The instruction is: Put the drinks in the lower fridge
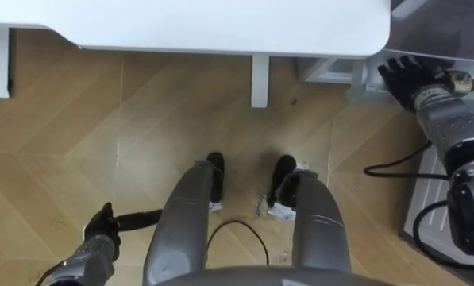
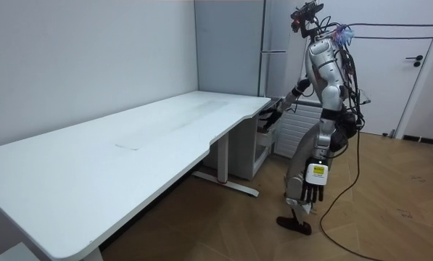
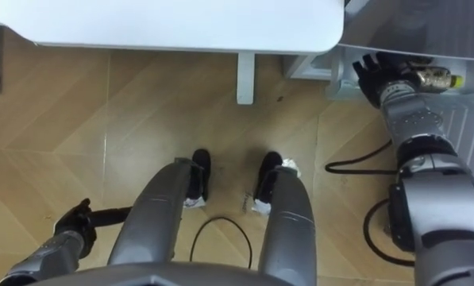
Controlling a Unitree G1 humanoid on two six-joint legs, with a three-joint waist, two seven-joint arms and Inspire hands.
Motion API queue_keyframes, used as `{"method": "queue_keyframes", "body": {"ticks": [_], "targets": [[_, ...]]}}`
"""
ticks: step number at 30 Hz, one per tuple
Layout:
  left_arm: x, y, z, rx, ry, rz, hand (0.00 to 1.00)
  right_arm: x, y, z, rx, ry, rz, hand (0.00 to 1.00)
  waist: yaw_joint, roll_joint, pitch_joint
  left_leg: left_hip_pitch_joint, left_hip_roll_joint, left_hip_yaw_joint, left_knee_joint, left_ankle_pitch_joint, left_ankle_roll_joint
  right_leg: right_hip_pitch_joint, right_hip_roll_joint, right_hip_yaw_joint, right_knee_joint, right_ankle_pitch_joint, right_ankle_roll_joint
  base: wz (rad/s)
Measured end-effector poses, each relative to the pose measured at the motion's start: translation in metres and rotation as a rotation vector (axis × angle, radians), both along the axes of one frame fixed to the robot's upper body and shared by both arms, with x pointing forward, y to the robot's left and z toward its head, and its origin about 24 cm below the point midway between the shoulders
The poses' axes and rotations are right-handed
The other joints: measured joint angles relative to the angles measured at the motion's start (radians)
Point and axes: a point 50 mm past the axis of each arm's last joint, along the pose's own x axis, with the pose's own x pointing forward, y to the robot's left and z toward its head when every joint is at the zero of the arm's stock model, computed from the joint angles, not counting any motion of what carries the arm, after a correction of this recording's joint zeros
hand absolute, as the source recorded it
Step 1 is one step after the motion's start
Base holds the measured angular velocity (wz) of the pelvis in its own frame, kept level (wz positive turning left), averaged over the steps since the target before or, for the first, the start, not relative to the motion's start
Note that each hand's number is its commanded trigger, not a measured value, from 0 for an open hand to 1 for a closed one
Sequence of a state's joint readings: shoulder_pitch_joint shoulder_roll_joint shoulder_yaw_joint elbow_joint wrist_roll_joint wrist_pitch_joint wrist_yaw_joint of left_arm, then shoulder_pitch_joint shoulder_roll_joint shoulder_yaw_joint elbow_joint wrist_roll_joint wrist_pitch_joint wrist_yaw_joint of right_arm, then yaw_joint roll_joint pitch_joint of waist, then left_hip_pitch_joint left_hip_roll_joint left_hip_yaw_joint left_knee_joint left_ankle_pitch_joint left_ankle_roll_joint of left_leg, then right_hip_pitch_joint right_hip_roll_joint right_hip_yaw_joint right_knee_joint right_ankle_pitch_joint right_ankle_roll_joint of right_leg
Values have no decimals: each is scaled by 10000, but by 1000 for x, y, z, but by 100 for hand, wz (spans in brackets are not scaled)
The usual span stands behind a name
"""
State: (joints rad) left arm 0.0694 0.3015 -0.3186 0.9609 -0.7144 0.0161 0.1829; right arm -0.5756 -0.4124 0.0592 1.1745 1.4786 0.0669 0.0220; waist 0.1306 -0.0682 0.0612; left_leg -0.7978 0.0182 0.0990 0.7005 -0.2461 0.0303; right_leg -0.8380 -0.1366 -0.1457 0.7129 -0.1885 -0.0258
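I stand at the end of a white desk [image 2: 165,123], next to a tall grey fridge [image 2: 278,36]. My right hand [image 1: 399,75] reaches forward to the fridge's low open compartment [image 1: 364,87], fingers spread and straight, holding nothing. Just behind its wrist a small brownish bottle-like thing with a yellow end [image 1: 465,82] lies inside the compartment; I cannot tell more about it. In the room view the right hand [image 2: 272,116] hovers over the low white drawer part [image 2: 263,141]. My left hand [image 1: 102,230] hangs by my thigh, relaxed and empty.
The desk's edge [image 1: 221,40] runs across the top of the eye view, with a white leg [image 1: 259,79] in front of my feet. A white radiator [image 2: 296,127] stands beside the fridge. Wooden floor spreads around me, and a door [image 2: 426,65] is on the room view's right.
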Motion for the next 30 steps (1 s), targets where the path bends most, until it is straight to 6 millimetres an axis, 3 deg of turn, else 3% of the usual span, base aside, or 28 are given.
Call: {"method": "queue_keyframes", "body": {"ticks": [9, 15, 17, 23, 30], "targets": [[-8, 3, -3, -70, 271, 325, 0, -29, -20, -20, -424, 1191, -783, 0, 1, 96, -91, 745, -20, -17, -434, 32, 41, 830, 40, -59, -559, 89, 124, 0], [-10, 3, -4, -297, 260, 568, 0, -50, -33, -33, -555, 2070, -1566, 0, -83, 377, -262, 1355, -60, -68, -608, -19, 75, 1462, 66, -46, -725, 27, 216, 1], [-9, 4, -4, -410, 139, 738, 0, -59, -35, -39, -601, 2399, -1807, 0, -89, 423, -284, 1498, -59, -69, -613, -40, 70, 1595, 73, -37, -722, -2, 229, 0], [-13, 1, -6, -663, 73, 1374, 0, -91, -49, -55, -323, 3145, -3009, 0, -158, 462, -282, 2134, -119, -126, -617, -145, 58, 2244, 50, -33, -690, -186, 287, 2], [-31, 5, -11, -643, 565, 1618, 0, -133, -52, -78, -223, 4503, -3987, 0, -290, 567, -279, 2745, -65, -209, -457, -431, 6, 2963, 141, -36, -713, -353, 371, 1]]}}
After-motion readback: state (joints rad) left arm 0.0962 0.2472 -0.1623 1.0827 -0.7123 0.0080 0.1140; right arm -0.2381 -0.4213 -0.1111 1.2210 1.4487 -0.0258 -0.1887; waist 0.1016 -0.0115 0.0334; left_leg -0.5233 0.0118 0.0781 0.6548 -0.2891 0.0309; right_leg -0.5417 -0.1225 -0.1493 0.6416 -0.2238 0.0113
